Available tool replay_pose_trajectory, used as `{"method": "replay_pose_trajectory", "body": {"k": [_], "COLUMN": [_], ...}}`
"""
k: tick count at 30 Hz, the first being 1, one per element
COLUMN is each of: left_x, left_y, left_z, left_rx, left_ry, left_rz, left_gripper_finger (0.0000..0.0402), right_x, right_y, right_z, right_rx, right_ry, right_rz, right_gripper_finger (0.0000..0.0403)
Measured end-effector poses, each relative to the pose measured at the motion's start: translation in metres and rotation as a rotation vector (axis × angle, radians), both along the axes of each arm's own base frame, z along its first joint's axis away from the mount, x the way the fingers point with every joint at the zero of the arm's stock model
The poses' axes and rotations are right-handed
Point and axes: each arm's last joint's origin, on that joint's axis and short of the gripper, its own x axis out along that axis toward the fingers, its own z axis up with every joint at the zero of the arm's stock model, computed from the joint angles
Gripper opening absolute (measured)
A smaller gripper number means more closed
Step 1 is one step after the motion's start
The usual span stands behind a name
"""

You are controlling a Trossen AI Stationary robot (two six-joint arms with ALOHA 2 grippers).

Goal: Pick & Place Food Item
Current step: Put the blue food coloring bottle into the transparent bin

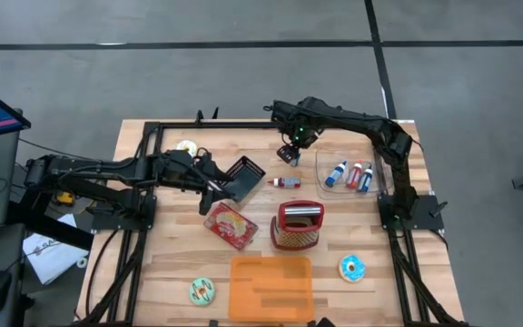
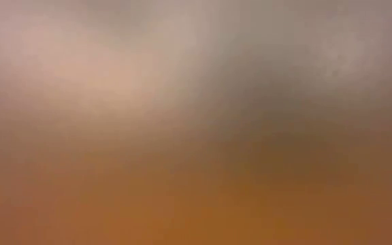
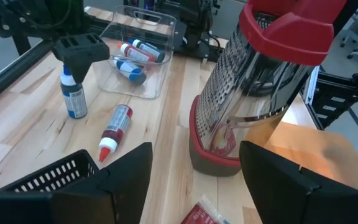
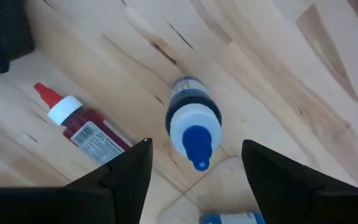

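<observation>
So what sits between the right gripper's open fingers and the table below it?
The right wrist view shows an upright blue-capped bottle on the wood, directly under the right gripper. A red-capped bottle lies to one side, outside that gap.

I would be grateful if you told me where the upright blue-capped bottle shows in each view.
High view: partly hidden beneath the right gripper.
Low view: blurred, nothing can be made out.
Left wrist view: upright blue-capped bottle under the right gripper, beside the clear bin.
Right wrist view: seen from above, between open fingers.
Shared landmark: the lying red bottle.
</observation>
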Motion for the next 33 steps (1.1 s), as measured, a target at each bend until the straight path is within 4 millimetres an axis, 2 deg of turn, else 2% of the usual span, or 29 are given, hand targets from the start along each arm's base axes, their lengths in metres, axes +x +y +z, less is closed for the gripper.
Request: {"method": "replay_pose_trajectory", "body": {"k": [7, 20, 26, 33], "left_x": [0.0, 0.0, 0.0, 0.0], "left_y": [0.0, 0.0, 0.0, 0.0], "left_z": [0.0, 0.0, 0.0, 0.0], "left_rx": [-0.004, -0.017, -0.017, -0.02], "left_ry": [-0.001, 0.0, 0.0, 0.001], "left_rz": [0.002, 0.006, 0.006, 0.007], "left_gripper_finger": [0.0237, 0.0237, 0.0237, 0.0237], "right_x": [0.003, -0.002, -0.002, -0.001], "right_y": [-0.001, -0.009, -0.01, -0.01], "right_z": [-0.004, -0.004, -0.004, -0.004], "right_rx": [-0.019, -0.015, -0.013, 0.009], "right_ry": [-0.035, -0.032, -0.036, -0.05], "right_rz": [-0.003, -0.023, -0.017, -0.005], "right_gripper_finger": [0.024, 0.0234, 0.0198, 0.0126]}}
